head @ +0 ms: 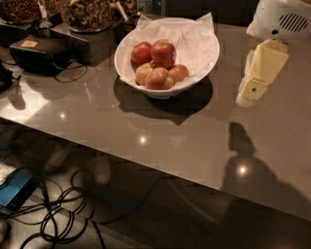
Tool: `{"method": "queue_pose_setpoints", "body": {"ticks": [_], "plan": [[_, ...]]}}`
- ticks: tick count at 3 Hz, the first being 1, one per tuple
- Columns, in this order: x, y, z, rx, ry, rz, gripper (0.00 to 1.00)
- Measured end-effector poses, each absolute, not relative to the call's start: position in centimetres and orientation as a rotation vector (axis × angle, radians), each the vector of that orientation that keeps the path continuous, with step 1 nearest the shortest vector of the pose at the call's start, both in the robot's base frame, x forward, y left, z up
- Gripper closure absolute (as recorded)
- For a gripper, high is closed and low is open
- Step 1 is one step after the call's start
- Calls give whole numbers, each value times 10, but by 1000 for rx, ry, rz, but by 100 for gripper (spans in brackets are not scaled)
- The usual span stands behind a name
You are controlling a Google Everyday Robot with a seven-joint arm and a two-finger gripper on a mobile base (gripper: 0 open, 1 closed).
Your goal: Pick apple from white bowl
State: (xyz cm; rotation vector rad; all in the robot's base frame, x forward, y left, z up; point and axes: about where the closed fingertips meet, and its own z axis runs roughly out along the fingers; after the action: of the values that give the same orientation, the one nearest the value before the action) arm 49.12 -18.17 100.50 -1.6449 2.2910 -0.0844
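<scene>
The gripper (250, 92) hangs well above the bench (146, 129) at the right, pointing down, with its shadow on the bare top on the near side of it. I cannot tell whether it is open or closed. It holds nothing.

To the left of the gripper, a little apart, is the bowl (120, 63), lined with paper (194, 39). The apple (163, 52) lies in it, on top of the heap at the back. A smaller red one (141, 52) touches it on the side away from the gripper, and paler ones (159, 79) lie in front of it.

Between the gripper and the bowl's rim the bench is bare. The bench's near edge runs slantwise well below the gripper. Beyond the bowl, farthest from the gripper, are trays of nuts (87, 12) and a black box (41, 53). Cables (58, 219) lie on the floor below the edge.
</scene>
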Motion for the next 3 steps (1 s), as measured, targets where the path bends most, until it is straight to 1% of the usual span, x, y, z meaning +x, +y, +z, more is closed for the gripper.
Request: {"method": "queue_pose_setpoints", "body": {"ticks": [1, 2, 3], "plan": [[496, -173, 1007, -1635, 2255, -50, 0], [509, -152, 1014, -1627, 2231, -24, 0], [541, -111, 1023, -1647, 2194, -32, 0]]}}
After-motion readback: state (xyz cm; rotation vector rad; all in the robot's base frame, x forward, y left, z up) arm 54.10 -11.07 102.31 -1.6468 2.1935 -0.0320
